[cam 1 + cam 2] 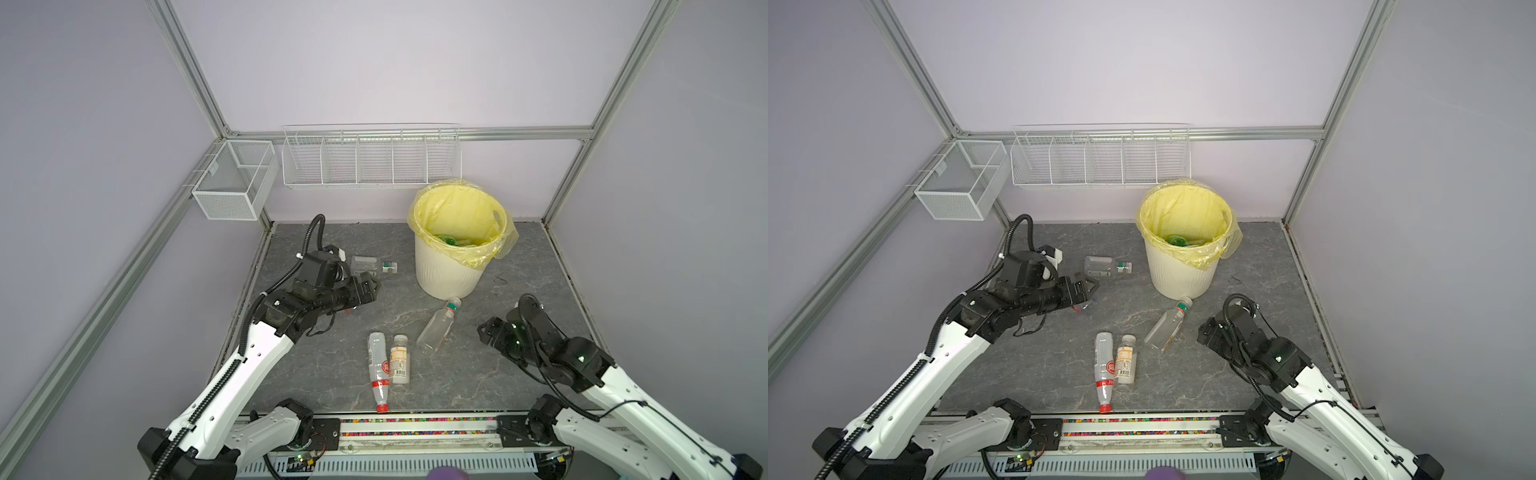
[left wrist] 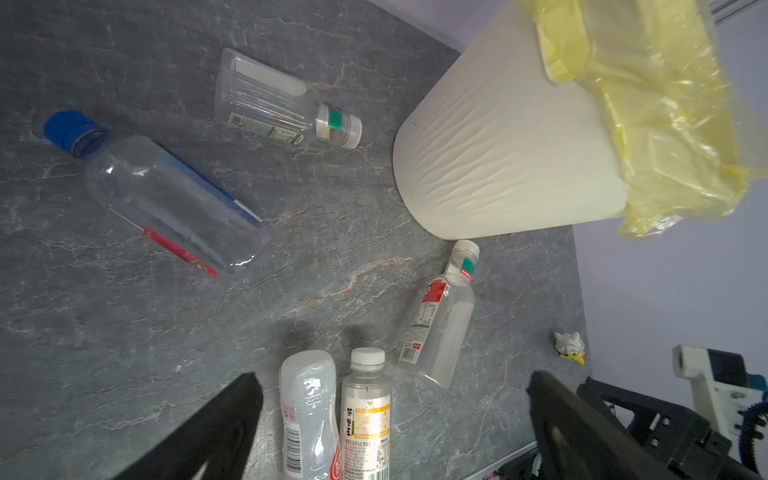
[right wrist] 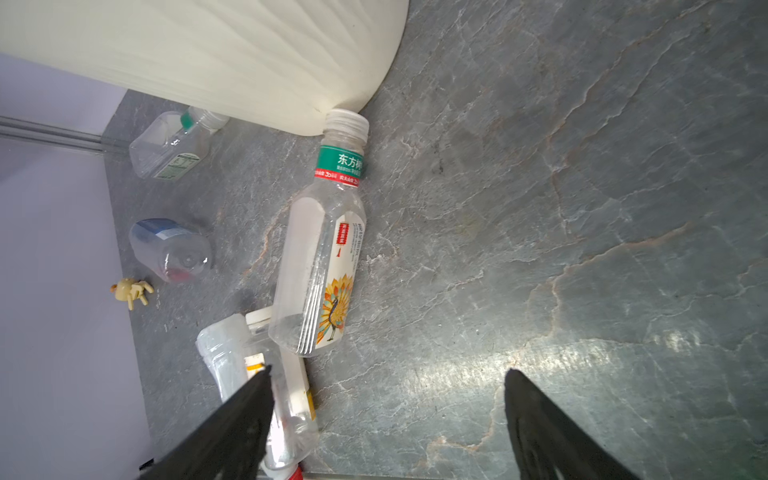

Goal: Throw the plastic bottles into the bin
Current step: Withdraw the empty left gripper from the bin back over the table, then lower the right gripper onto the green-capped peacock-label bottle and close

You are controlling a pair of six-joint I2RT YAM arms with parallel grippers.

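Our left gripper (image 1: 371, 286) hangs empty, jaws wide apart, near the blue-cap bottle (image 2: 166, 199), which lies on its side. The square bottle (image 1: 373, 266) lies just beyond, its cap toward the bin. We judge the step in hand to be a fresh pick. We would close across the blue-cap bottle's round belly, not along its length, since thin clear plastic is likely to roll and dent. In the middle, the red-cap bottle (image 1: 378, 370) and the orange-label bottle (image 1: 400, 360) lie side by side, touching, so taking one would probably nudge the other. The peacock bottle (image 3: 320, 266) lies with its cap against the foot of the bin (image 1: 446, 270), which holds something green. Our right gripper (image 1: 486, 332), also spread and empty, points that way. We would grip mid-body and clear the high rim before letting go. The table (image 1: 316, 374) is dark grey, stone-patterned and looks smooth, so bottles may skid. A toy (image 2: 570, 348) sits at its edge by a wall. Lilac walls, an aluminium frame and white wire baskets (image 1: 370, 160) close the cell.
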